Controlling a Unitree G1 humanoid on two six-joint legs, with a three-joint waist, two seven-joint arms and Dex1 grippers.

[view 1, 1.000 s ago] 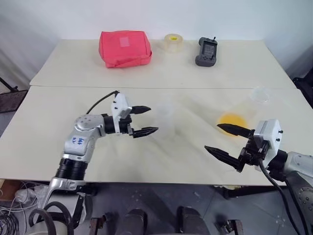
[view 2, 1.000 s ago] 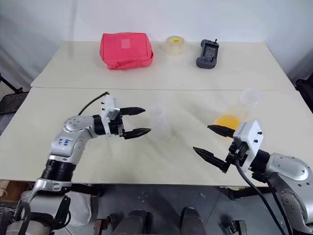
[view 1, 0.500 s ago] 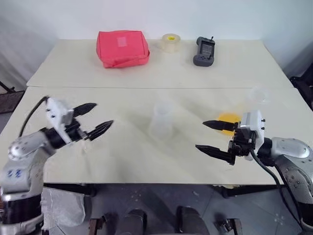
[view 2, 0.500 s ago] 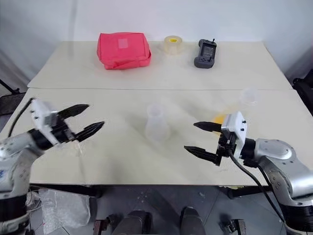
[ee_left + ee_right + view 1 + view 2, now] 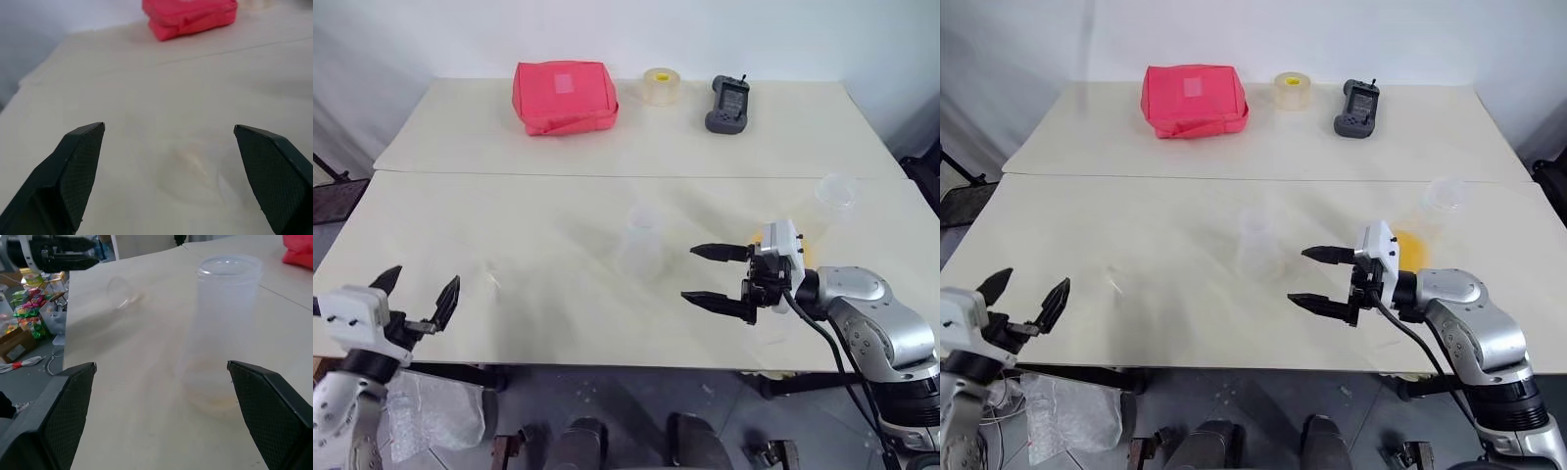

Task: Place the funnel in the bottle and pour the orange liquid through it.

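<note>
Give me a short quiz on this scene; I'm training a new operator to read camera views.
1. True or false: the funnel already sits in the bottle.
2. The fingers of the left gripper and right gripper are: A both open, B both shut, C one open and one shut.
3. Fill in: the tape roll sits between the red bag and the ____.
Key: 1 false, it lies on its side apart from the bottle; 2 A; 3 remote.

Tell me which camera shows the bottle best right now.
The right wrist view: the bottle stands upright and large between the open right hand's fingers. Both eye views show it faint on the table; the left wrist view gives nothing clear.
</note>
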